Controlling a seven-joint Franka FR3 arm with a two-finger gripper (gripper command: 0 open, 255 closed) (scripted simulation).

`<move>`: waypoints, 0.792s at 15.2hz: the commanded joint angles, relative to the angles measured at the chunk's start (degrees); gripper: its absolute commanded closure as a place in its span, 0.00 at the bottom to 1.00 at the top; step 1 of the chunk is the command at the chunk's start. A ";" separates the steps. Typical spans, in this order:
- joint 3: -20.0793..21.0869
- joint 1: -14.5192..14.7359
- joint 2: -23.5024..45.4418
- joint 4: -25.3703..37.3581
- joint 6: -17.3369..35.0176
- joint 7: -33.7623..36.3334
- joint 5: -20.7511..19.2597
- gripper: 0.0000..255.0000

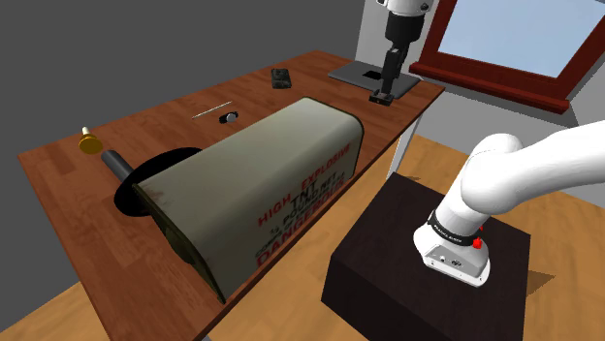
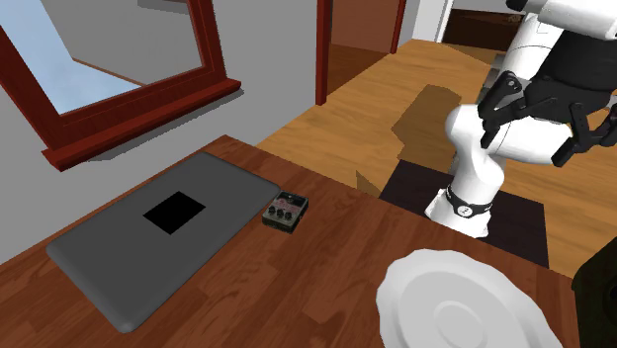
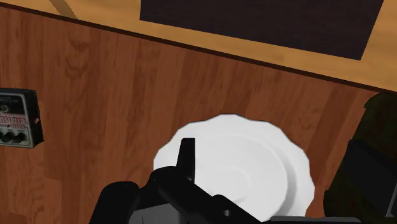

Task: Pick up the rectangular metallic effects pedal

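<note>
You cannot tell your tool's [image 1: 385, 95] state above the white plate [image 3: 254, 159]; the pedal [image 2: 286, 211] lies near the bench's [image 1: 145, 126] window [image 1: 514, 39] end.

"HIGH EXPLOSIVE TNT" on crate [image 1: 281, 165]

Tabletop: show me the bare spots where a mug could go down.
Free: the wood between the effects pedal and the white plate, and, in the shoulder view, the stretch between the gold knob and the thin silver rod. Crowded: the big olive box fills the near side; the grey slab takes the window corner.
</note>
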 commanded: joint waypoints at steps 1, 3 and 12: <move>0.00 0.00 0.00 0.00 0.00 0.00 0.00 0.00; -2.64 -0.34 -0.83 -2.38 2.99 -3.62 -1.91 0.00; -15.73 -1.80 0.94 -8.51 17.99 -19.56 -9.59 0.00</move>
